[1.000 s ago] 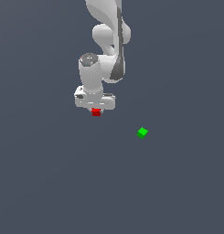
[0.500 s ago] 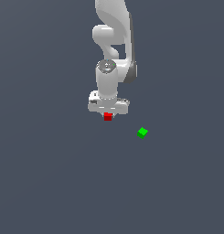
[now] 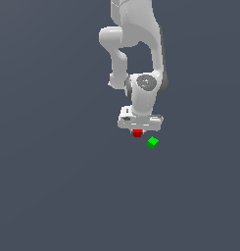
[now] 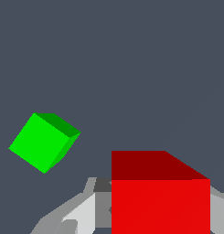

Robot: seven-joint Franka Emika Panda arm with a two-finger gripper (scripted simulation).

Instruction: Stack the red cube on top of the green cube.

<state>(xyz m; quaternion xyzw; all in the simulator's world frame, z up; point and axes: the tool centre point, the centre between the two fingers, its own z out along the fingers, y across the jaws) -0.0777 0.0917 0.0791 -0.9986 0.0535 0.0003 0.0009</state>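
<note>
Arm is pointing straight down, pincer [image 3: 137, 131] clamping the red cube [image 3: 137, 133], green cube [image 3: 152, 142] sitting just beside it toward the exterior view's right.

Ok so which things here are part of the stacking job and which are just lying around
Part of the job:
- red cube, held in the gripper
- green cube, sitting apart from the red one, toward the exterior view's right

Just lying about:
- nothing; only the bare grey surface shows besides the arm

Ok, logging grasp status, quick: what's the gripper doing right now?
Gripper: closed on the red cube, carrying it near the green cube.
</note>
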